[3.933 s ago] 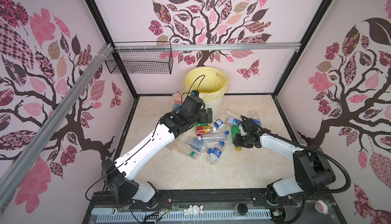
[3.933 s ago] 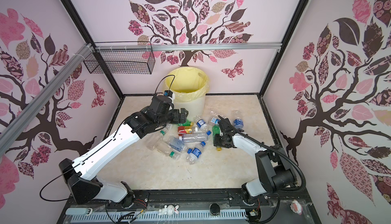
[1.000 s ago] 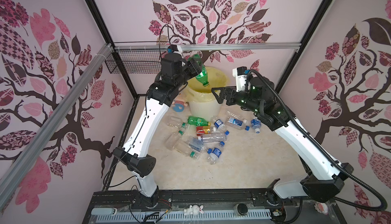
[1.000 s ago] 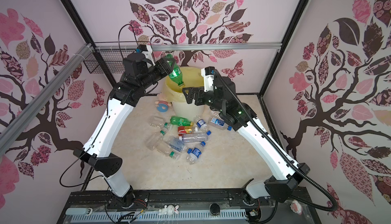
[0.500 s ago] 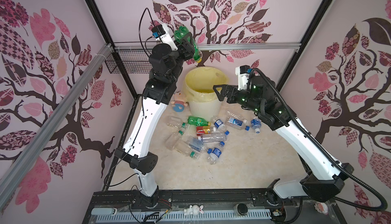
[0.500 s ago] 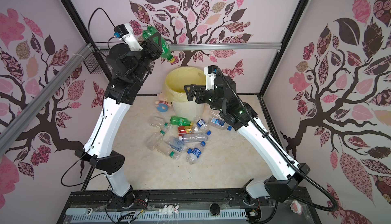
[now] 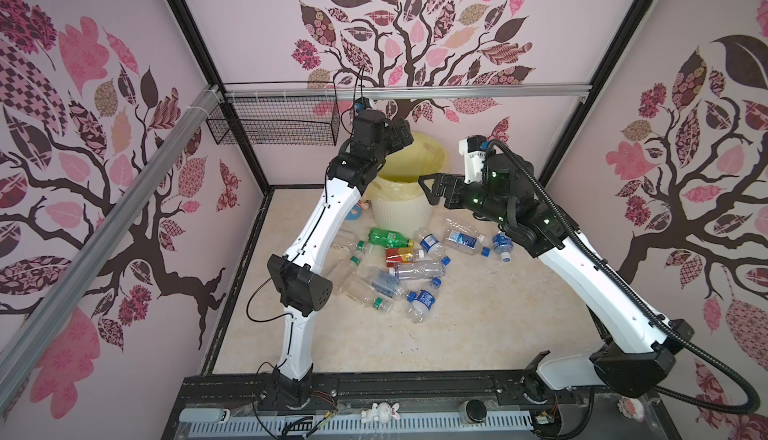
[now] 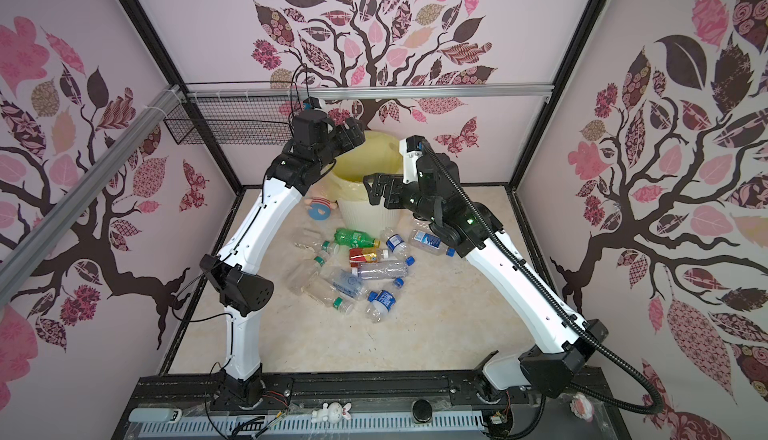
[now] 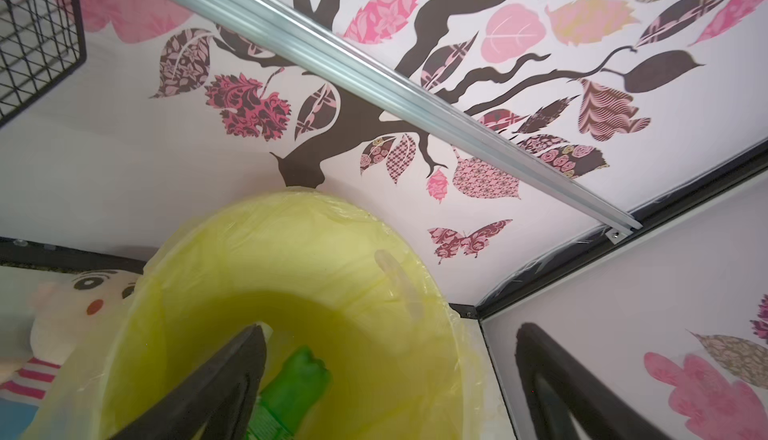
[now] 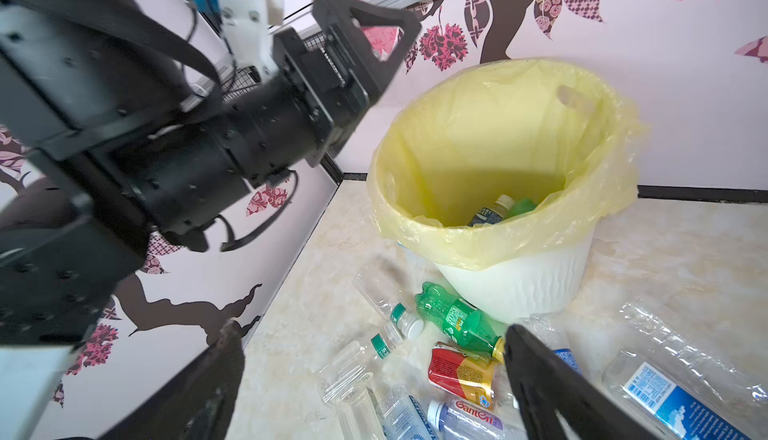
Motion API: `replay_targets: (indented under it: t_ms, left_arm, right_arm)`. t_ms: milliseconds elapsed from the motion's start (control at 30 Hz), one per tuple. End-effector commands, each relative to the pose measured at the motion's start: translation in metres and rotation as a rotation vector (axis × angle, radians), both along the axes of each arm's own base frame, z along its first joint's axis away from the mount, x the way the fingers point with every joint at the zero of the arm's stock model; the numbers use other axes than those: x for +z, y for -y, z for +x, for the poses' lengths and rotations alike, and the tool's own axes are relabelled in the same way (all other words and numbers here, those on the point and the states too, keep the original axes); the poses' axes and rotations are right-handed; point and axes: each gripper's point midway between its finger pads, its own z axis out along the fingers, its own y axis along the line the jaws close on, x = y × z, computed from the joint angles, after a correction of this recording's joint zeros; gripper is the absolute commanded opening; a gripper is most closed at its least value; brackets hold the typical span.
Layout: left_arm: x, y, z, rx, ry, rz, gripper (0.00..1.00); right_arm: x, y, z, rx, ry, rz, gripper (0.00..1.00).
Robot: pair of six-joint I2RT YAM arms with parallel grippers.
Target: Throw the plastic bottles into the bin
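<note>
The bin [image 7: 399, 217] [image 8: 365, 213], cream-white with a yellow bag, stands at the back wall. My left gripper [image 7: 399, 136] [image 8: 351, 132] [image 9: 390, 359] hangs over its mouth, open. A green bottle [image 9: 299, 384] is loose and blurred beside one finger, inside the bag. My right gripper [image 7: 432, 190] [image 8: 374, 190] [image 10: 374, 334] is open and empty at the bin's front right rim. In the right wrist view a green bottle [image 10: 521, 206] and a clear one [image 10: 490, 211] lie in the bin [image 10: 519, 275]. Several plastic bottles lie on the floor, among them a green one [image 7: 386, 237] [image 10: 457, 319] and a red-labelled one [image 7: 401, 255] [image 10: 461, 369].
A pink-and-blue plush doll [image 7: 357, 209] [image 8: 320, 209] [image 9: 62, 321] lies left of the bin. A black wire basket [image 7: 274, 126] hangs from the aluminium rail [image 7: 457, 92] on the back wall. Two clear bottles [image 7: 463, 240] lie under the right arm. A white bunny figure [image 7: 378, 413] sits at the front edge.
My left gripper rose from above the bottles to over the bin and opened, and the green bottle left its jaws. The right arm has risen and its gripper has opened.
</note>
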Motion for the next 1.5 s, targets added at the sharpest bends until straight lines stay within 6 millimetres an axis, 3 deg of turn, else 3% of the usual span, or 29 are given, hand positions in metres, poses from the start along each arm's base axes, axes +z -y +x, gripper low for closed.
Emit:
replay_targets:
  t_ms: [0, 233, 333, 567, 700, 833, 967, 1200, 1333, 1467]
  left_arm:
    - [0.048, -0.016, -0.033, -0.010, 0.082, -0.005, 0.97]
    - [0.035, -0.036, -0.058, 0.020, 0.017, 0.082, 0.97]
    - [0.015, -0.060, -0.065, 0.067, -0.072, 0.089, 0.97]
    - [-0.077, -0.142, -0.089, 0.215, -0.379, 0.030, 0.97]
    - [-0.121, -0.164, -0.112, 0.241, -0.501, 0.032, 0.97]
    - [-0.167, -0.173, -0.141, 0.229, -0.617, 0.108, 0.97]
    - [-0.215, -0.167, -0.169, 0.157, -0.722, 0.121, 0.97]
    - [-0.283, -0.162, -0.218, 0.060, -0.886, 0.170, 0.97]
    - [-0.307, -0.159, -0.230, 0.011, -0.930, 0.196, 0.97]
    - [-0.320, -0.158, -0.230, -0.020, -0.947, 0.235, 0.97]
  right_arm:
    - [0.010, 0.002, -0.007, 0.007, 0.015, 0.027, 1.00]
    - [0.001, -0.004, 0.002, 0.002, -0.014, 0.026, 1.00]
    - [-0.004, -0.006, 0.005, 0.002, -0.025, 0.022, 1.00]
    - [-0.028, -0.007, 0.010, -0.005, -0.067, -0.044, 1.00]
    - [-0.051, -0.010, 0.009, -0.004, -0.119, -0.101, 1.00]
    - [-0.075, -0.018, 0.003, 0.015, -0.170, -0.168, 1.00]
    - [-0.093, -0.031, -0.007, 0.056, -0.208, -0.207, 1.00]
    - [-0.113, -0.051, -0.021, 0.113, -0.246, -0.243, 1.00]
    - [-0.118, -0.056, -0.024, 0.127, -0.260, -0.243, 1.00]
    - [-0.122, -0.058, -0.025, 0.133, -0.273, -0.244, 1.00]
